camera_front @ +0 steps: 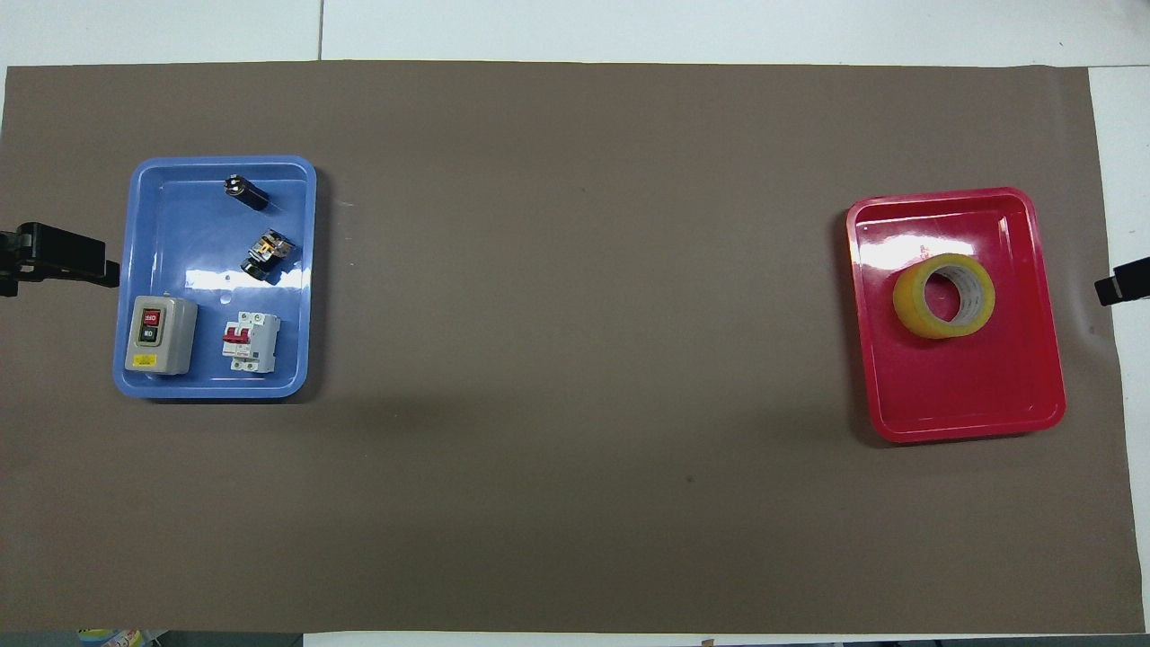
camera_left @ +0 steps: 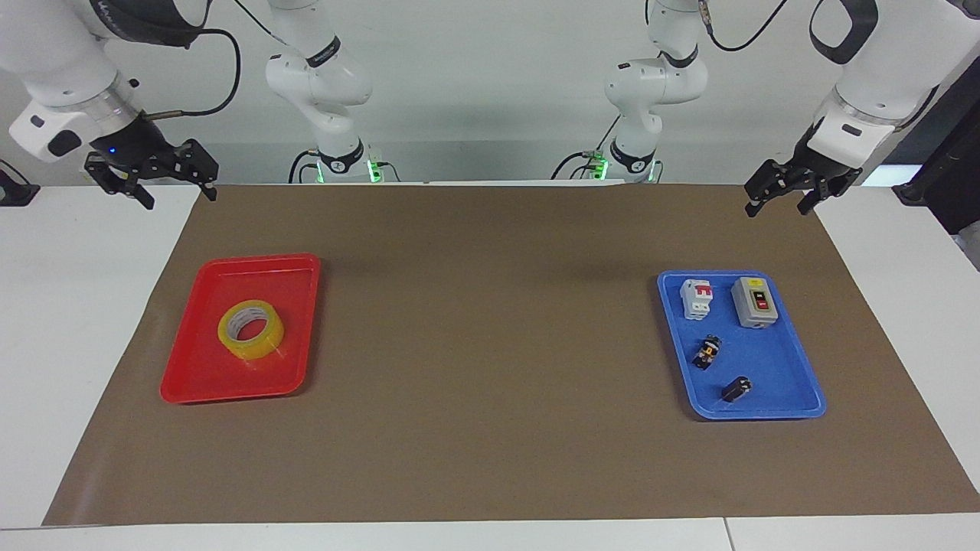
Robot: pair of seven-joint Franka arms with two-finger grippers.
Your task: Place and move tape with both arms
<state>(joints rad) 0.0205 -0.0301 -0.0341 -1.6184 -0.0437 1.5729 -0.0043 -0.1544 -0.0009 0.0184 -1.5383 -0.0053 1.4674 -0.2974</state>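
Note:
The tape [camera_left: 250,329] [camera_front: 943,295], a yellow translucent roll with a whitish core, lies flat in the red tray [camera_left: 230,390] [camera_front: 970,422] toward the right arm's end of the table. My right gripper [camera_left: 178,199] hangs open and empty in the air over the mat's edge, well clear of the tray; only its tip [camera_front: 1123,289] shows in the overhead view. My left gripper [camera_left: 776,210] [camera_front: 63,256] waits open and empty above the mat's edge at the left arm's end.
A blue tray [camera_left: 796,409] [camera_front: 216,388] toward the left arm's end holds a grey switch box [camera_left: 754,302], a white and red breaker [camera_left: 697,298] and two small dark parts [camera_left: 707,352]. A brown mat [camera_left: 490,344] covers the table.

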